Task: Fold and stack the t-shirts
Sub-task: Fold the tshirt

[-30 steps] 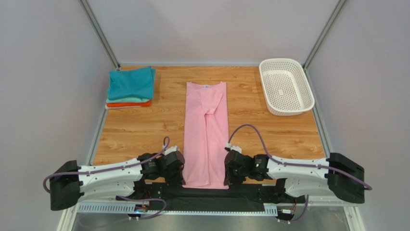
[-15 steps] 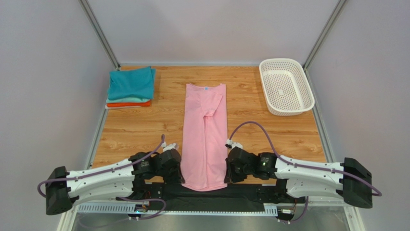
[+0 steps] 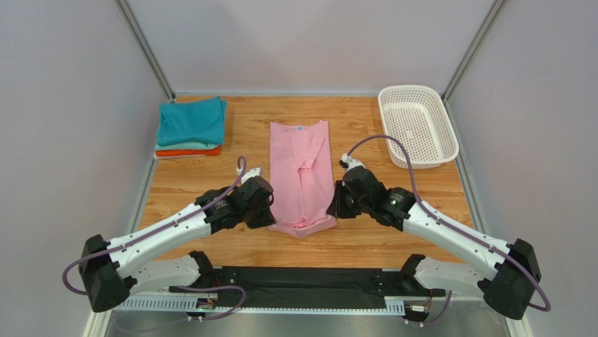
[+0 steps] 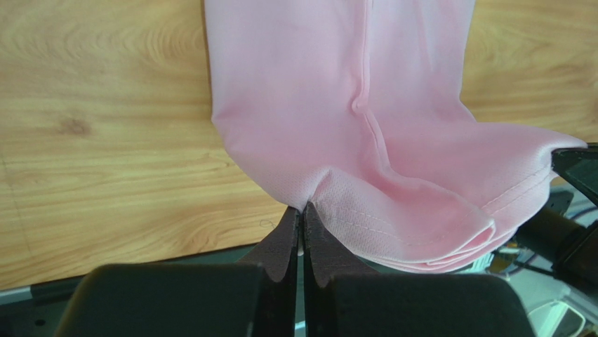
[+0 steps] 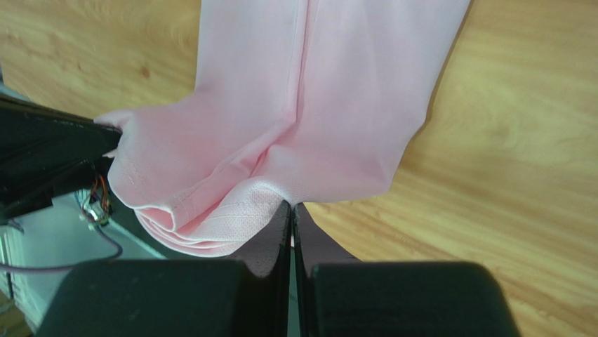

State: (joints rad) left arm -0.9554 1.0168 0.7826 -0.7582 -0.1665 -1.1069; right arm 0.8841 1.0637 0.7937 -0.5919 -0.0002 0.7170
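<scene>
A light pink t-shirt (image 3: 300,168), folded into a long narrow strip, lies down the middle of the table with its neck label at the far end. Its near hem is lifted and doubled back toward the far end. My left gripper (image 3: 269,219) is shut on the hem's left corner (image 4: 316,193). My right gripper (image 3: 333,210) is shut on the hem's right corner (image 5: 277,193). The hem sags between them in loose layers. A stack of folded t-shirts (image 3: 190,126), teal on top with pale mint and orange under it, sits at the far left.
A white perforated basket (image 3: 417,125) stands at the far right corner. Bare wooden tabletop (image 3: 393,242) lies in front of the pink shirt and on both sides of it. Grey walls close the table in.
Both grippers have lifted the pink shirt's near hem off the table's front edge and carried it toward the far end. The right gripper closed on its corner a second ago.
</scene>
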